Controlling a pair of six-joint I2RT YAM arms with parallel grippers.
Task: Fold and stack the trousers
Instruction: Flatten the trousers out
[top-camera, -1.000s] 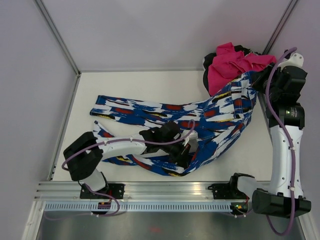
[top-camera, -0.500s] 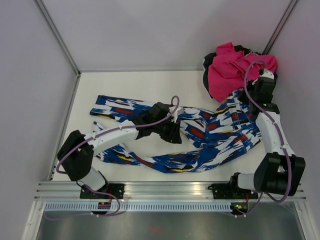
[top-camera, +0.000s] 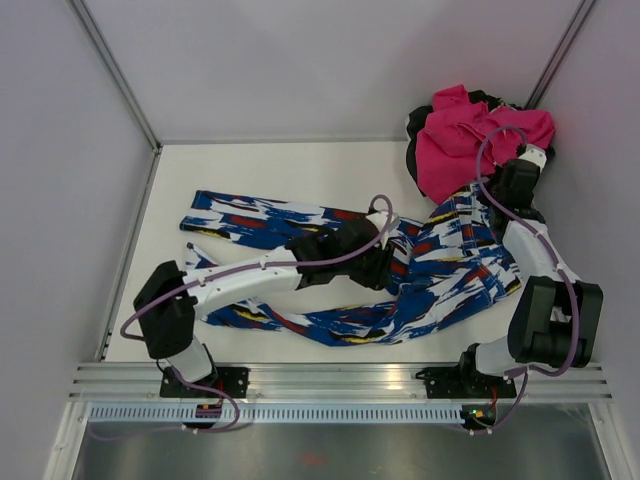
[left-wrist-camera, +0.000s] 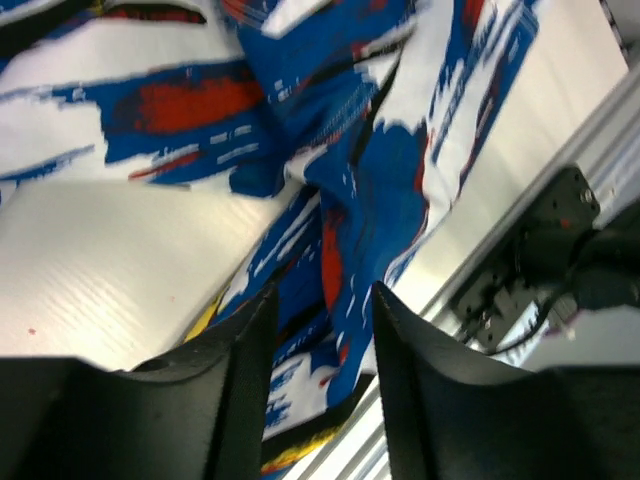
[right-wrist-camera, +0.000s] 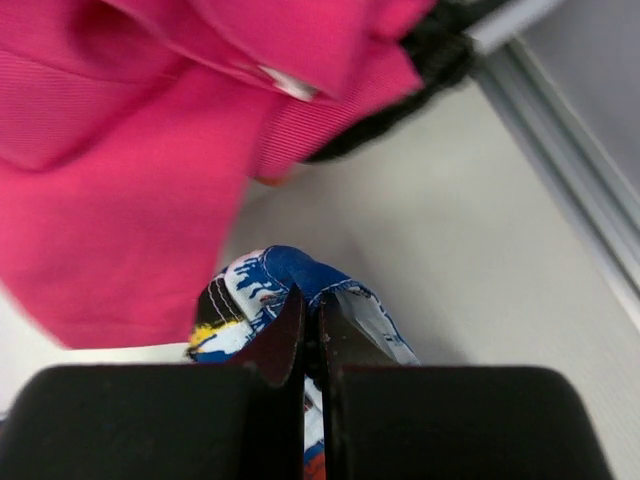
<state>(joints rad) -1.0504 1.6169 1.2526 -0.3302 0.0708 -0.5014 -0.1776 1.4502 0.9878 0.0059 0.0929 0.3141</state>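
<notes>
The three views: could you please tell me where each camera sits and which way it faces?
Top external: above and behind the bases, looking down on the table; both arms show, over the trousers.
Left wrist: on the left arm, looking past the left end effector at trouser fabric on the table; its fingers show.
Right wrist: on the right arm, looking past the right end effector, pinching a trouser fold, at the pink garment; its fingers show.
Shared: all show the trousers; top and right wrist, the pink garment.

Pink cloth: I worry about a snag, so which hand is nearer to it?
Right. The right hand pinches the trousers just beside the pink cloth; the left hand is mid-table, farther off.
</notes>
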